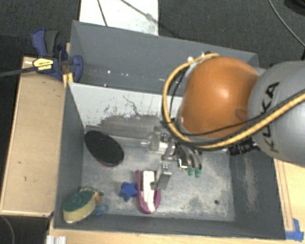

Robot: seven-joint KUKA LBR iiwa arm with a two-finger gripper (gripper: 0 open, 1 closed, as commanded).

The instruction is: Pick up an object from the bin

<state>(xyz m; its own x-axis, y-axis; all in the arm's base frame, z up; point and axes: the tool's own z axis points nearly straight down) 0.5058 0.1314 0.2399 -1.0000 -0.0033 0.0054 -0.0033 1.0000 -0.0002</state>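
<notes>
Camera view: fingers [162, 180] at upper-right edge of purple-white object [146, 196]; spread cannot tell.

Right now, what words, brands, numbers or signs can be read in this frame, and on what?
"KUKA": dark letters on the grey housing of the robot arm.
No text is readable on the black oval disc, the purple and white thing or the other small things in the bin.
</notes>
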